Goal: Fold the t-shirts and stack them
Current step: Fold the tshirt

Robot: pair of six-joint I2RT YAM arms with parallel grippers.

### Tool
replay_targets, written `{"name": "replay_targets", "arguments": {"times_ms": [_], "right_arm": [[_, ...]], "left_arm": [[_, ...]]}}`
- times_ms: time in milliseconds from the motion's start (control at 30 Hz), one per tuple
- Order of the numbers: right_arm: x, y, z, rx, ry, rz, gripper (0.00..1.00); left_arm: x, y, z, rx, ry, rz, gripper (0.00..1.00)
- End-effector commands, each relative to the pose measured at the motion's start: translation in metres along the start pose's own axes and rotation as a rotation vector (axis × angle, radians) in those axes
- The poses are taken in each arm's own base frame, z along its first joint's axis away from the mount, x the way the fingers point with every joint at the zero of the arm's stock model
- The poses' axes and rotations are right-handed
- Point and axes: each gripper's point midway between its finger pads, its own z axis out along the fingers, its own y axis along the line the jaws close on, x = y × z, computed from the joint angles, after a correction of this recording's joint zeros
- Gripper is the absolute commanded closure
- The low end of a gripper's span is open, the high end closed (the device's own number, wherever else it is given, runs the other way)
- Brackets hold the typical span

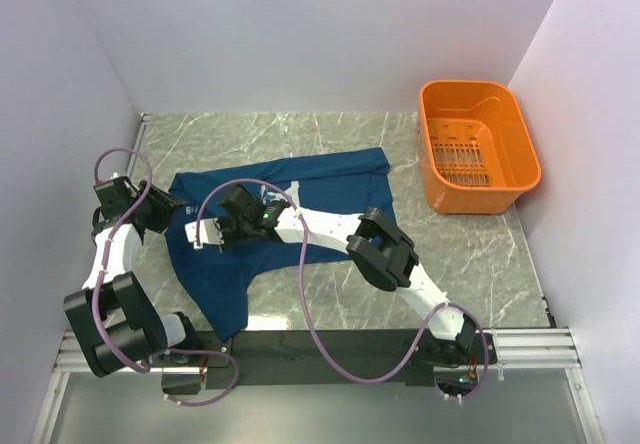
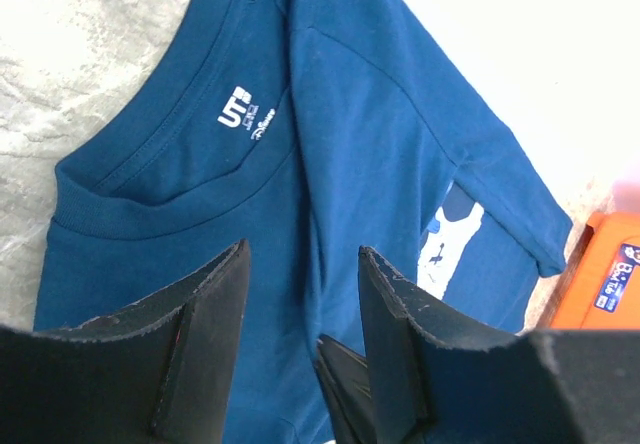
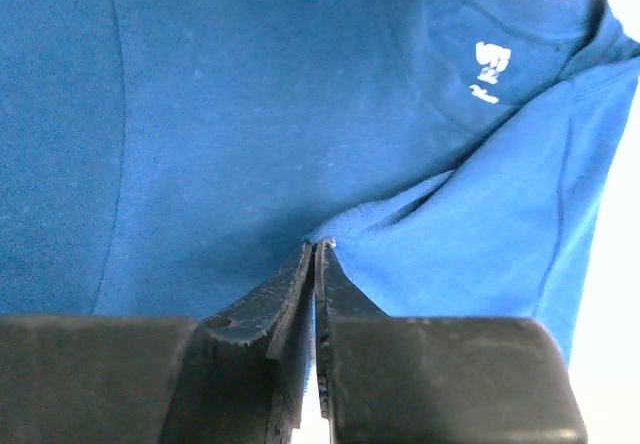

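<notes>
STEP (my read): mid-fold, grasp stage. R side is gripped, L side not yet.
NEXT: I need L to close on the cloth under it, then lift both ends together and carry the edge across. Keep it taut or it bunches.

1. R arm: base at near edge, elbow bent mid-table (image 1: 470,254), forearm reaching across to the left, wrist low.
2. R gripper (image 3: 315,249): jaws together, pinching a raised fold at the shirt (image 1: 330,169) edge.
3. L arm: folded back at far left, wrist angled down at the shirt's left end.
4. L gripper (image 2: 300,254): jaws apart, nothing between them, hovering over cloth just below the collar (image 2: 170,204).
5. Shirt: dark blue, lying centre-left on table, one side lapped over. Only one in view.
6. Basket (image 1: 470,196): orange, far right, well apart from shirt.
</notes>
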Motion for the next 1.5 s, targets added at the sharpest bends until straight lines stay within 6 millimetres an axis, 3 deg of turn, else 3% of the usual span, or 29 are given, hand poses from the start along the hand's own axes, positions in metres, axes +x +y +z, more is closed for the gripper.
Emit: {"name": "replay_targets", "arguments": {"times_ms": [0, 433, 500, 567, 700, 967, 1167, 1467], "right_arm": [[-0.032, -0.028, -0.026, 0.067, -0.081, -0.030, 0.89], [-0.042, -0.035, -0.040, 0.080, -0.110, -0.003, 0.86], [-0.042, -0.053, -0.051, 0.108, -0.127, 0.043, 0.79], [-0.043, -0.062, -0.066, 0.112, -0.146, 0.105, 0.75], [-0.022, -0.081, -0.095, 0.137, -0.139, 0.252, 0.66], [0.007, -0.074, -0.124, 0.086, -0.148, 0.689, 0.62], [0.016, -0.054, -0.122, -0.026, -0.175, 0.853, 0.59], [0.049, -0.042, -0.096, -0.024, -0.047, 0.846, 0.55]], "left_arm": [[-0.006, -0.002, 0.004, 0.020, -0.015, 0.007, 0.47], [-0.005, -0.001, 0.020, 0.031, 0.019, -0.029, 0.48], [-0.007, -0.005, 0.022, 0.053, 0.020, -0.031, 0.48], [-0.010, -0.007, 0.029, 0.064, 0.027, -0.041, 0.48], [-0.014, -0.013, 0.045, 0.095, 0.059, -0.064, 0.53], [-0.025, -0.020, 0.096, 0.034, 0.121, -0.016, 0.57], [-0.036, -0.008, 0.116, -0.045, 0.130, 0.016, 0.59], [-0.040, -0.001, 0.127, -0.090, 0.156, 0.049, 0.60]]}}
